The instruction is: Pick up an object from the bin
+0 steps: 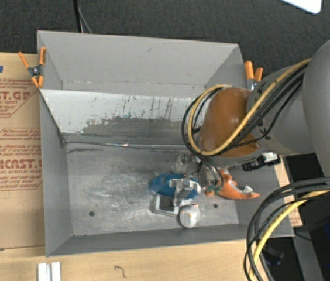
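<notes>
Arm point(323, 107): a bulky grey body that enters from the right edge and bends down and leftward into the bin's right half, with the wrist pointing at the floor.
Bin point(95, 174): a grey metal bin with sloped walls. Its floor is scuffed and bare on the left, and the loose things are gathered in the lower right.
Wrist cover point(223, 122): a rounded orange shell just above the cluster, near the back wall's right end.
Cables point(282, 84): yellow and black, looped around the orange shell and trailing back along the arm.
End effector point(187, 183): low over the floor, in among the cluster. It sits at the right edge of the blue object, and I cannot tell whether it is open, closed or gripping anything.
Blue object point(162, 184): an irregular plastic piece lying on the floor, directly left of the end effector.
Orange object point(232, 189): a curved piece just to the right, near the right wall.
Flat rectangular item point(166, 204): dark with a pale frame, lying just in front of the blue piece.
Pale round item point(189, 216): close to the front wall, beside the rectangular one.
</notes>
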Controlling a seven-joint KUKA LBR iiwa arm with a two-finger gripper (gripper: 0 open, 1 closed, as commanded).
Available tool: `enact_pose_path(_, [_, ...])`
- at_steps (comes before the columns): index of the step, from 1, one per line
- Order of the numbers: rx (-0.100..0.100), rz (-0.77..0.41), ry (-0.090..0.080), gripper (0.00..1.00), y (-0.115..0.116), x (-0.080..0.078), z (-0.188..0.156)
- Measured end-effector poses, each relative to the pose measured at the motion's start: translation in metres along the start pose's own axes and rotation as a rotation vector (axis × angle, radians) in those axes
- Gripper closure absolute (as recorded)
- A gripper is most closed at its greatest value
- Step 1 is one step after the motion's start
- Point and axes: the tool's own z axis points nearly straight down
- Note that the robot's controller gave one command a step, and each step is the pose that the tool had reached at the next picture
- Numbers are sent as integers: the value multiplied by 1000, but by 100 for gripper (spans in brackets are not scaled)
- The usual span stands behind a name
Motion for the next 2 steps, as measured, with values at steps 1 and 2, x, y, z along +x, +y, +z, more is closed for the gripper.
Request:
enact_pose_path(1, [3,-1,35,100,2,-4,-31])
enact_pose_path(2, [2,10,24,100,-9,-2,-62])
